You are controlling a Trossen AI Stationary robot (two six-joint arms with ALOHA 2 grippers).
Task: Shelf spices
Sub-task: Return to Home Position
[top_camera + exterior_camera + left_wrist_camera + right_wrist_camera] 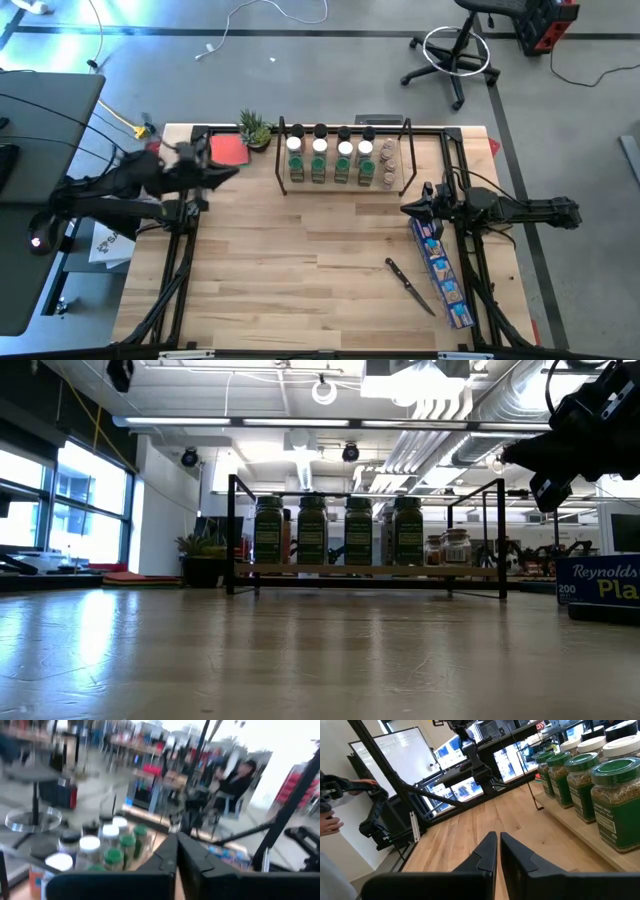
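Wooden table [300,250], workshop room beyond. Shelf [402,180] at far edge, mid-table. Spice jars [330,160] upright in rows on its boards. Left gripper [232,172] off shelf's left end, apart from it, fingers pressed together, empty. Right gripper [407,209] near shelf's right end, above blue box [443,272], fingers closed, empty. Knife [411,286] beside box.

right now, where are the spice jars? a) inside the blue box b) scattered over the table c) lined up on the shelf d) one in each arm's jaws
c: the high and low views both show the spice jars standing in rows on the shelf.
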